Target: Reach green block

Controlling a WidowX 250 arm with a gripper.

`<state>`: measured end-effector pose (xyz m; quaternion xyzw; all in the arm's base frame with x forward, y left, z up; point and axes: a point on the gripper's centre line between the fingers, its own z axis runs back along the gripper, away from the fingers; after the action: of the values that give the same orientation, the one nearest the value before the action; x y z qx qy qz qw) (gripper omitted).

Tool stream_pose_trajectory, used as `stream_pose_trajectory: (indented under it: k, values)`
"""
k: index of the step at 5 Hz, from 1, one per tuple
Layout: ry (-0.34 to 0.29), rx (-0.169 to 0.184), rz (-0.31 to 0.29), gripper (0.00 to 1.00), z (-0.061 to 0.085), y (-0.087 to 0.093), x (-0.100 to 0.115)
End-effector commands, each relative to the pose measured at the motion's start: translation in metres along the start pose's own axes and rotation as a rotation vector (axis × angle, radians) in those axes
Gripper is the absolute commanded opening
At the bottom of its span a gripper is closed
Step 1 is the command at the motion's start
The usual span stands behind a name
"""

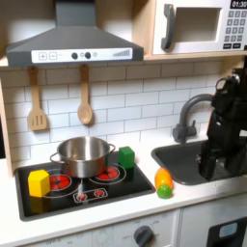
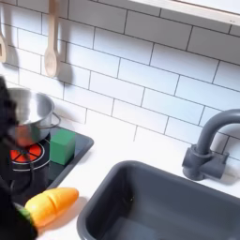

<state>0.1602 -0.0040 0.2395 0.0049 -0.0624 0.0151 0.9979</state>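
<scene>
The green block sits on the right rear corner of the black stovetop, just right of the steel pot. In the first exterior view my black arm hangs over the sink, and my gripper is at its lower end, well to the right of the block and apart from it. Its jaws are too dark and blurred to read. In the second exterior view, a dark blurred shape covers the left edge, in front of part of the pot and stovetop.
A yellow block stands at the stovetop's front left. An orange-and-green toy lies on the counter between stove and sink. A grey faucet rises behind the sink. Wooden utensils hang on the tiled wall.
</scene>
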Motion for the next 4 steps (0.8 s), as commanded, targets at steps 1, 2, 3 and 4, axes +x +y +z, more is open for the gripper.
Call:
stream_pose_trajectory:
  k: [1,2,3,4]
  values:
    - [-0.015,0.032,0.003,1.0,-0.005,0.011,0.031]
    - [-0.018,0.037,0.007,1.0,-0.008,0.013,0.05]
    - [-0.024,0.045,0.015,1.0,-0.012,0.016,0.068]
    - [-0.029,0.051,0.026,1.0,-0.015,0.022,0.09]
